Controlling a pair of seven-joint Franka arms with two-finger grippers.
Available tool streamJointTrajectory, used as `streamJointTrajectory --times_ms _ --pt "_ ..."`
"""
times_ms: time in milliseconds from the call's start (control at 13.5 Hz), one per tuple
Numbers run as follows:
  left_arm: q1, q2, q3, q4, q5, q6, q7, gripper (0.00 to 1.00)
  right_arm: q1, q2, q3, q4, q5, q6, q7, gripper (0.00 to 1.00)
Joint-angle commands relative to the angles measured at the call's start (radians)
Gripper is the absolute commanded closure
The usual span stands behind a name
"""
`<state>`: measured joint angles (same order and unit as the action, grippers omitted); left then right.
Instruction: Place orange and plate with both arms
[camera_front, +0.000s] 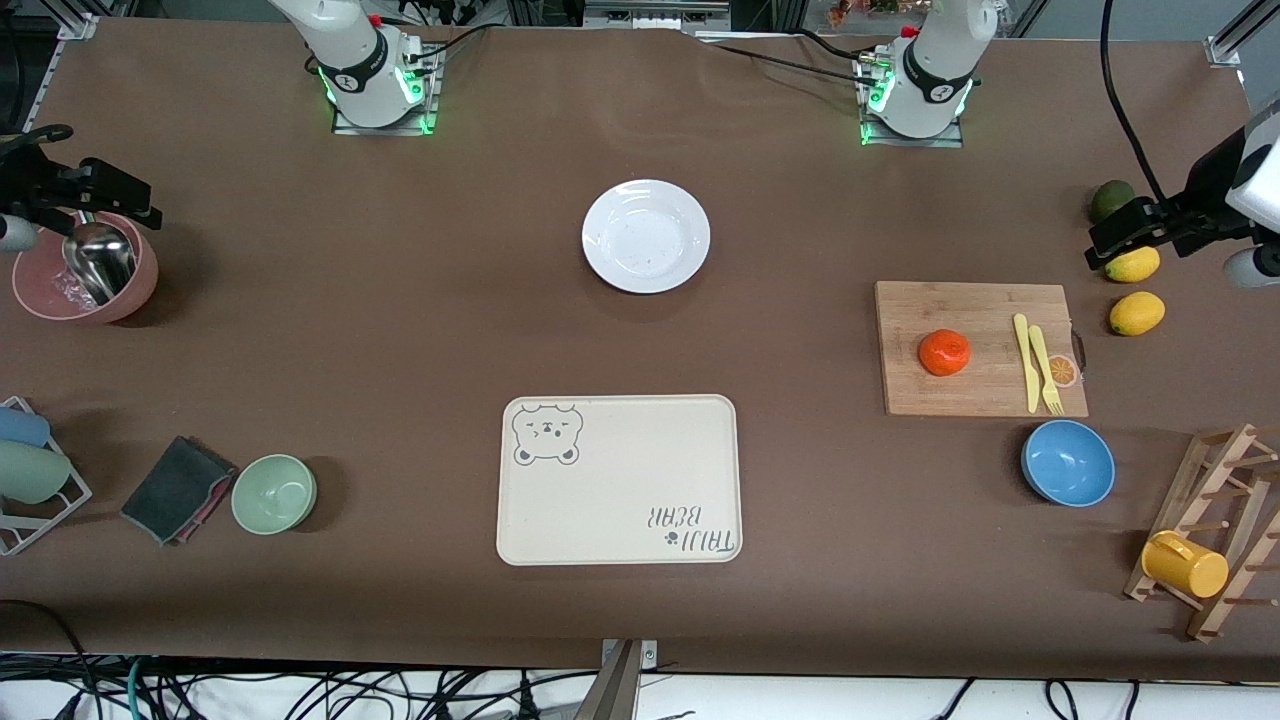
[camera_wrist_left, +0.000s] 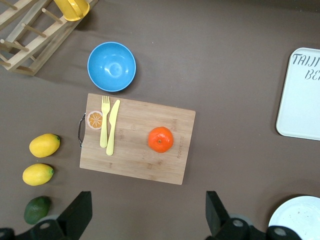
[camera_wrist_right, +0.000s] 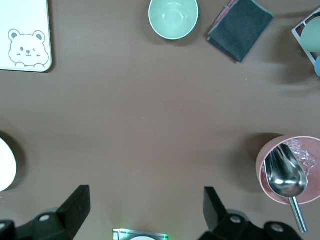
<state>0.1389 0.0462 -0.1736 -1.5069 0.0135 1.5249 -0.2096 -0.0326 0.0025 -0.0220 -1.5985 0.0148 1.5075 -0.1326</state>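
Brown matte tabletop (camera_front: 400, 330) fills your front view, wrinkle-free, with cables trailing off its near edge. Both arm bases glow green along the edge farthest from the front camera.

You have the plate (camera_front: 646, 236) lying flat mid-table, farther from the front camera than the cream bear-print tray (camera_front: 619, 480). The orange (camera_front: 944, 352) sits on a bamboo cutting board (camera_front: 975, 310) toward the left arm's end, beside a yellow knife and fork (camera_front: 1036, 363). A blue bowl (camera_front: 1068, 462) lies nearer the camera than the board; two lemons (camera_front: 1136, 312) and a dark green fruit (camera_front: 1110, 200) lie near that end's edge, with a wooden rack (camera_front: 1210, 520) holding a yellow cup (camera_front: 1184, 564).

Toward the right arm's end you see a pink bowl (camera_front: 85, 272) with a metal scoop (camera_front: 98, 262), a green bowl (camera_front: 274, 493), a grey cloth (camera_front: 178, 488).

Your left gripper (camera_wrist_left: 147, 215) hangs over the tabletop near the lemons, jaws spread wide, nothing between them. Your right gripper (camera_wrist_right: 145, 212) hangs by the pink bowl, jaws likewise spread, empty.
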Motion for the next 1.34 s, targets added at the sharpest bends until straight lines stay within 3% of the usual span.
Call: streamJointTrajectory --times_ms 0,371,1262 --pt "0.007 0.014 0.005 0.033 -0.014 -0.017 0.021 0.0 -0.001 -0.013 0.002 -0.012 -0.004 0.008 -0.013 0.0" --pt "0.027 0.012 0.014 0.034 -0.026 -0.017 0.182 0.0 -0.001 -0.013 0.002 -0.012 -0.004 0.0 -0.015 0.0" --pt "0.042 0.008 0.016 0.036 -0.015 -0.019 0.191 0.0 0.0 -0.012 0.002 -0.011 -0.006 0.003 -0.015 0.0"
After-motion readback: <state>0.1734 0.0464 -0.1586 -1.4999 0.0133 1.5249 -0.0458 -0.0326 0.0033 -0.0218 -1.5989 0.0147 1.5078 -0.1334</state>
